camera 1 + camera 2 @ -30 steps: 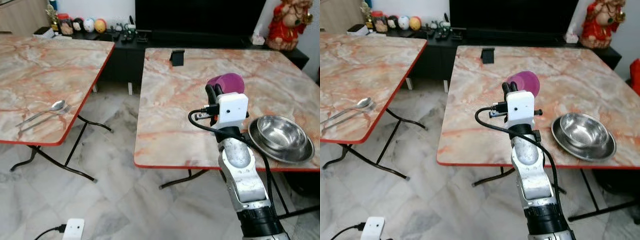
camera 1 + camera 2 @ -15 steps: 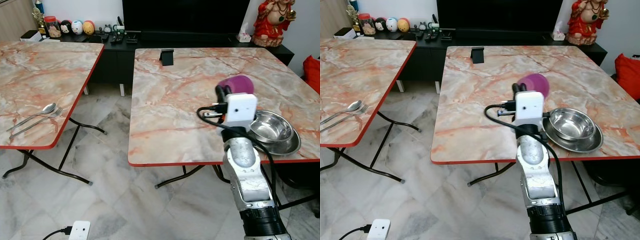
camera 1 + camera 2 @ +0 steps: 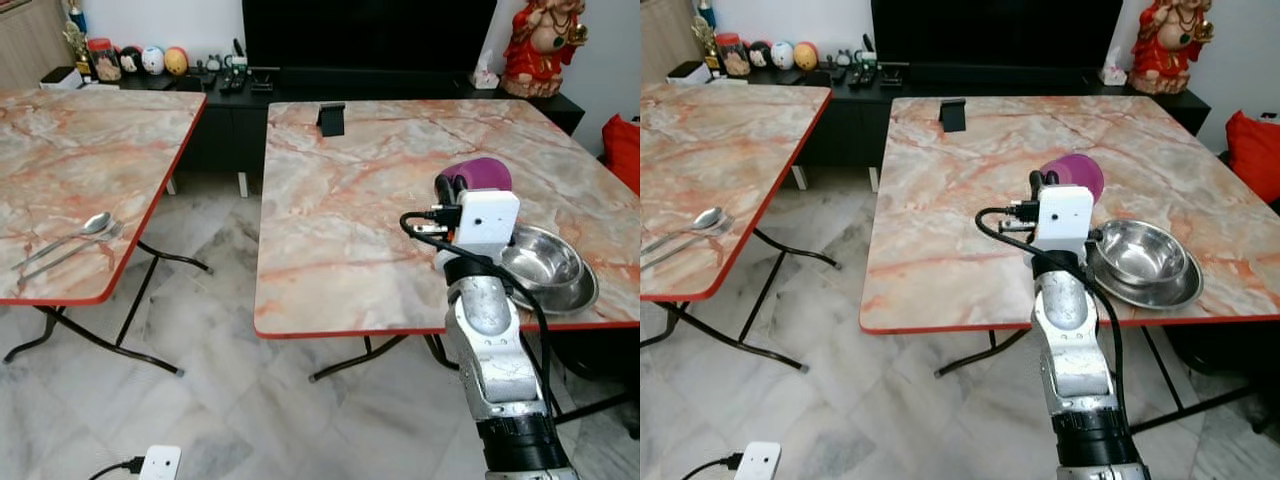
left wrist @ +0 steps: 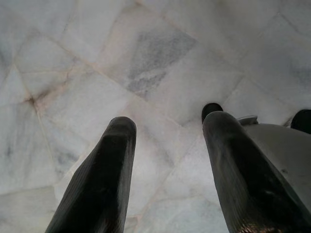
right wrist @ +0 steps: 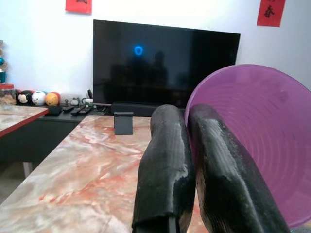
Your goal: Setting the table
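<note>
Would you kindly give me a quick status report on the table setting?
Right claw shut on purple plastic cup, held above marble table. Left claw open, idle over floor. Steel bowl on steel plate beside the arm; nothing blocking.

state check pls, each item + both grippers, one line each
purple cup: tipped sideways, rim pinched, held above the right table
right gripper: shut on the cup's rim
left gripper: open, holding nothing, over the floor
steel bowl: upright, sitting in the steel plate
steel plate: flat, near the right table's front edge
spoon: flat on the left table
fork: flat beside the spoon
</note>
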Tool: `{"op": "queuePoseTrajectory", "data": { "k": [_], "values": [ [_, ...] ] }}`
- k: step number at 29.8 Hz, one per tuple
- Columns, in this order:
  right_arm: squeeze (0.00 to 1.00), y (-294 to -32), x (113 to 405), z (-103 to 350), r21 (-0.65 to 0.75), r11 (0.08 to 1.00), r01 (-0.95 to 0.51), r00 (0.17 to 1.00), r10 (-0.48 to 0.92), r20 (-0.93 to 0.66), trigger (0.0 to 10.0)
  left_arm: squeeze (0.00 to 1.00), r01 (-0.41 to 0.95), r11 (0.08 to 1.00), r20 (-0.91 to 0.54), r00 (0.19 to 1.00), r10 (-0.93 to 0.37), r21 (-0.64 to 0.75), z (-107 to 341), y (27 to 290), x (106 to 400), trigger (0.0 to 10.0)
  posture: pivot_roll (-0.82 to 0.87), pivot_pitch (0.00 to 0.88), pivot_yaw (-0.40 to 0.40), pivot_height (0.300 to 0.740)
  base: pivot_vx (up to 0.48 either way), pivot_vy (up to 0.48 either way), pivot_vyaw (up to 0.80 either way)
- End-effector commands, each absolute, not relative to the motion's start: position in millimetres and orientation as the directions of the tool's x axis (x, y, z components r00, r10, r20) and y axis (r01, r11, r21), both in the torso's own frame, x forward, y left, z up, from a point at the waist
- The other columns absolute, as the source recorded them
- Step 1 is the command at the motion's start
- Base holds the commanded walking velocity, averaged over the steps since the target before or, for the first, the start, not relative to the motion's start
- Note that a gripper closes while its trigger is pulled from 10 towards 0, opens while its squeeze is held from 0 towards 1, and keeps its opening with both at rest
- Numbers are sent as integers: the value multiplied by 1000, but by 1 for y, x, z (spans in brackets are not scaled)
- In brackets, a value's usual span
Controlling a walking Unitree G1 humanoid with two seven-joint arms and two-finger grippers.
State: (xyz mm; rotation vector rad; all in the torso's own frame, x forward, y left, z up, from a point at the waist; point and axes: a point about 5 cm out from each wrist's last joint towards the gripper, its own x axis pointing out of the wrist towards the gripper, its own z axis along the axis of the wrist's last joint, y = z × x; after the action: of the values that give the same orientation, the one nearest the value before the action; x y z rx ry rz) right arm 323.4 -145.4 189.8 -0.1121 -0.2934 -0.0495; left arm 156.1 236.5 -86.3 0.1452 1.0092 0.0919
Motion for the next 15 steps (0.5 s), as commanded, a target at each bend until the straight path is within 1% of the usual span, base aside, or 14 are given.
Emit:
{"op": "queuePoseTrajectory", "data": {
  "k": [1, 15],
  "values": [
    [0, -146, 325, 194, -102, 993, 67, 953, -33, 302, 10000, 0, -3, 986, -839, 525, 143, 166, -87, 238, 155, 10000, 54, 0, -22, 740, 326, 0, 0],
    [0, -143, 326, 194, -101, 993, 60, 953, -27, 301, 10000, 0, -5, 986, -837, 528, 142, 164, -86, 239, 156, 10000, 52, 0, -21, 740, 330, 0, 0]
  ]
}}
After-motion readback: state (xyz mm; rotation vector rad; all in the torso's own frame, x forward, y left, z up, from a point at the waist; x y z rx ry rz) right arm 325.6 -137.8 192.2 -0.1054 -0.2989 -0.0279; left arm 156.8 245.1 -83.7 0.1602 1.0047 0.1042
